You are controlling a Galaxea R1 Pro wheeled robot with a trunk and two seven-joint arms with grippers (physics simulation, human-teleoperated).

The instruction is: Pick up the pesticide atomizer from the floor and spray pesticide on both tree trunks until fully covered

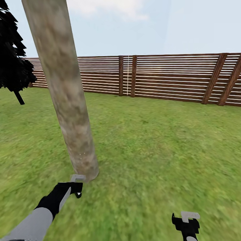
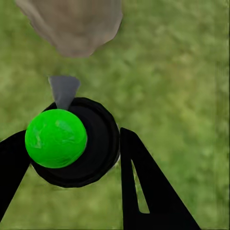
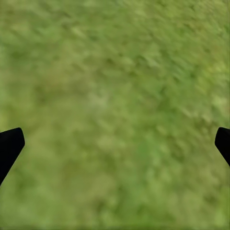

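Observation:
A thick mottled grey-beige tree trunk (image 1: 67, 97) leans up from the grass at the left; its base (image 2: 72, 24) appears in the left wrist view. Faint whitish specks (image 1: 80, 154) dot the trunk low down. My left gripper (image 1: 76, 188) hangs right beside the trunk's foot, shut on the atomizer (image 2: 98, 143), a black round bottle with a bright green round top (image 2: 56, 138). Its grey nozzle (image 2: 63, 88) points at the trunk. My right gripper (image 1: 183, 218) hovers low over bare grass at the lower right, open, its fingertips (image 3: 9, 146) far apart with nothing between them.
Green lawn (image 1: 157, 150) spreads all around. A brown horizontal-slat fence (image 1: 167, 78) closes off the back. A black narrow cypress (image 1: 11, 63) stands at the far left by the fence.

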